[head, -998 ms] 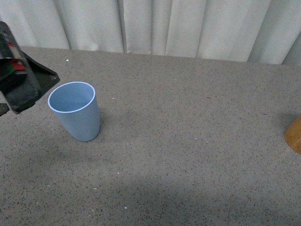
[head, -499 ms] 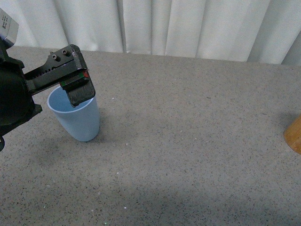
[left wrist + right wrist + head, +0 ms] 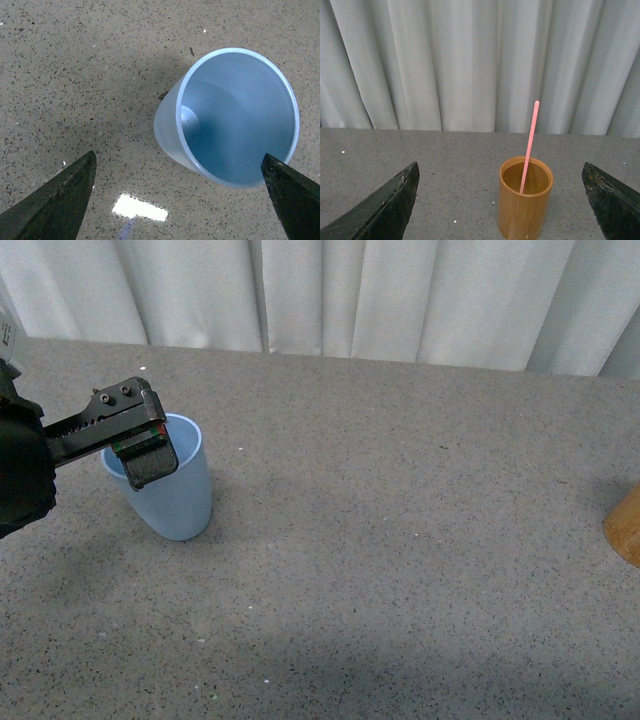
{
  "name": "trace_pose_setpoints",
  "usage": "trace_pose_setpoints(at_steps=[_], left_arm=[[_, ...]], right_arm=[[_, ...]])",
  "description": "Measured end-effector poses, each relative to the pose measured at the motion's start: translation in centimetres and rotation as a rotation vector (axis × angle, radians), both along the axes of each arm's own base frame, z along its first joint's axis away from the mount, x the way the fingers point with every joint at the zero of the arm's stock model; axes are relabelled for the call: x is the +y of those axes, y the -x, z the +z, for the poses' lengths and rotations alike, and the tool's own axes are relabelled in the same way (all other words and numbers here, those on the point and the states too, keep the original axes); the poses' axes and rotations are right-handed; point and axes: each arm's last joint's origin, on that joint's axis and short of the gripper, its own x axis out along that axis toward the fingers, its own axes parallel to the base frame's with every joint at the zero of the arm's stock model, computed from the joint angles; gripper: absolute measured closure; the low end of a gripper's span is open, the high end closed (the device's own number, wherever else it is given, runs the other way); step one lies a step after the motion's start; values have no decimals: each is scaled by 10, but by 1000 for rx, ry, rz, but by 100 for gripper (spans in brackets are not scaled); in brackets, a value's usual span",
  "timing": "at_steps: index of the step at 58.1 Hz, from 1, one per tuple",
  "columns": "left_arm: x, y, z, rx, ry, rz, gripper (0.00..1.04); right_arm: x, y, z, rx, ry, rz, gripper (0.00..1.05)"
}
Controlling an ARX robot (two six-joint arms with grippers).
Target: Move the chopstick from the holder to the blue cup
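Observation:
The blue cup stands upright at the left of the table, and it is empty in the left wrist view. My left gripper hangs open over the cup's near-left rim; its fingertips straddle the rim. The orange-brown holder stands in front of my open right gripper, which is a short way back from it. One pink chopstick leans inside the holder. In the front view only the holder's edge shows at the far right.
A grey speckled table carries both vessels. White curtains hang along the table's far edge. A bright reflection lies on the table beside the cup.
My left arm swung in from the far left to above the cup, then sank and drew back a little to the left. The cup and holder have not moved.

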Motion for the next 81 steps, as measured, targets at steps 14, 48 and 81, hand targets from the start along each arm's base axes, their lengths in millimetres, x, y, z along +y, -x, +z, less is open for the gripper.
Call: trace_pose_setpoints(at_steps=[14,48,81], left_arm=[[4,-3,-3,11,8,25,7],[15,-19,-7,17,23,91,7],[13,-24,-12,9,31,98,51]], right_arm=[[0,0,0,0,0,0,9],[0,0,0,0,0,0,9],[0,0,0,0,0,0,9]])
